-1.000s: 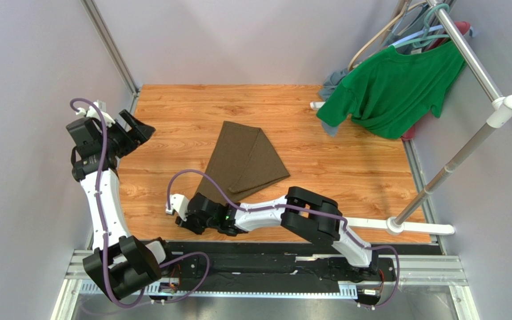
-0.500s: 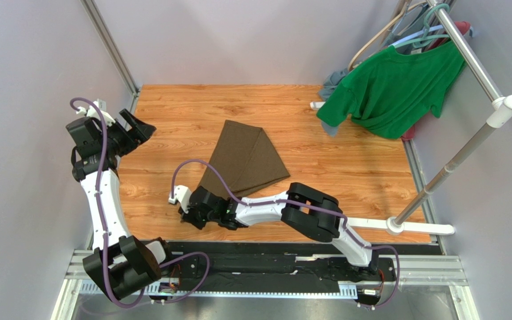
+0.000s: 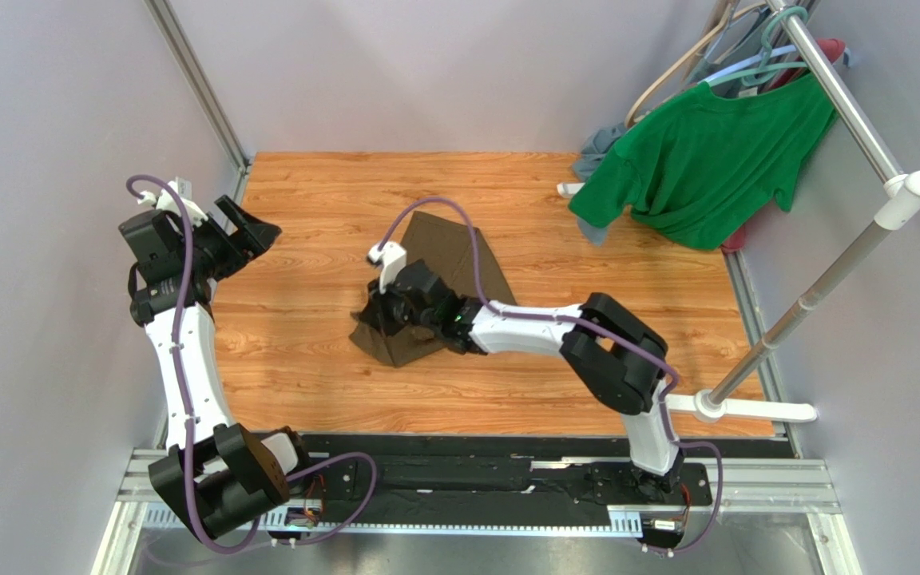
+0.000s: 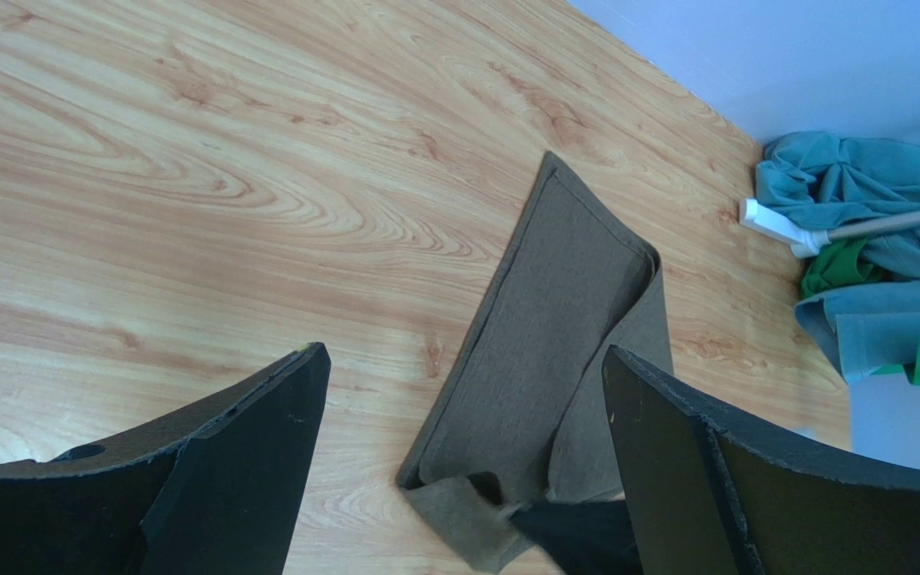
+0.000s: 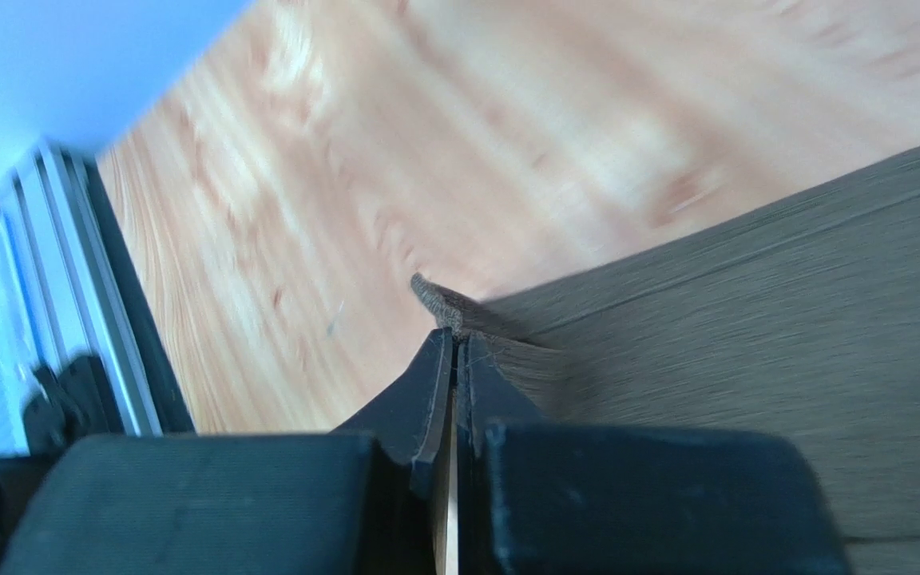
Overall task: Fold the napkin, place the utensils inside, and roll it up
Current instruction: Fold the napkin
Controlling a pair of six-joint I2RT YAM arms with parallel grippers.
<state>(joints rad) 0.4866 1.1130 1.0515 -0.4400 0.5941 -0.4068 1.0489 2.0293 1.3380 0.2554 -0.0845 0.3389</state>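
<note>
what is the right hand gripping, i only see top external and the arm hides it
observer: the right wrist view shows the right hand shut on a corner of the napkin.
operator: left hand holding anything
observer: no, the left wrist view shows the left hand open and holding nothing.
operator: how's the napkin lying
observer: in the left wrist view its far point lies flat on the table, and the end by the right hand is curled up.
</note>
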